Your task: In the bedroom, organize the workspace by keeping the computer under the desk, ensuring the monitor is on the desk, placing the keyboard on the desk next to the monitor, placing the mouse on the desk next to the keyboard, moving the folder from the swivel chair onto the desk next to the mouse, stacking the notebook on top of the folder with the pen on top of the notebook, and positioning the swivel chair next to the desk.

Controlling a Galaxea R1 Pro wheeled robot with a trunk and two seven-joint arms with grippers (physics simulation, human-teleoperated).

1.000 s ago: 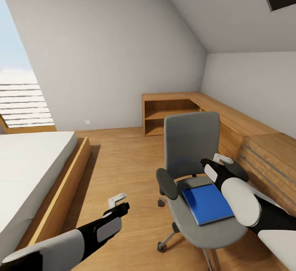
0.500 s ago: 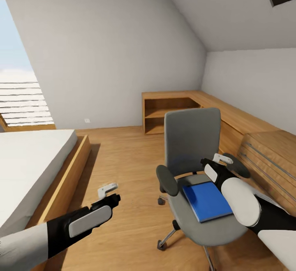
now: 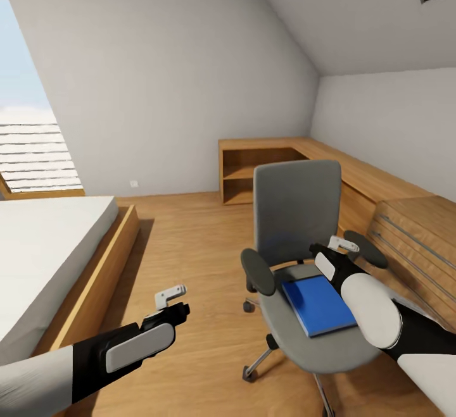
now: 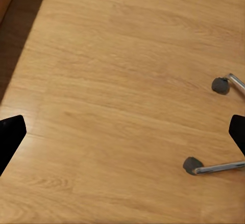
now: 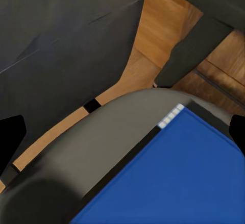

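The grey swivel chair (image 3: pixel 296 208) stands on the wood floor in the middle right of the head view, its back toward the wood cabinets. The bright blue folder (image 3: pixel 318 306) lies flat on its seat. My right gripper (image 3: pixel 330 249) hovers open just above the seat's rear, close to the folder's far edge and beside the right armrest (image 3: pixel 367 257). In the right wrist view the folder's corner (image 5: pixel 178 183) rests on the grey seat (image 5: pixel 102 147). My left gripper (image 3: pixel 172 300) is open over bare floor left of the chair. Its wrist view shows two chair casters (image 4: pixel 220 85).
A low wood-framed bed (image 3: pixel 44 246) with a white mattress lies at the left. Light wood cabinets (image 3: pixel 266 164) run along the far and right walls, with a drawer unit (image 3: pixel 418 233) close behind the chair. Open floor (image 3: pixel 190 240) lies between bed and chair.
My left arm has swung leftward and higher over the floor, then sunk slightly. The view has drifted a little. My right gripper stays open over the seat.
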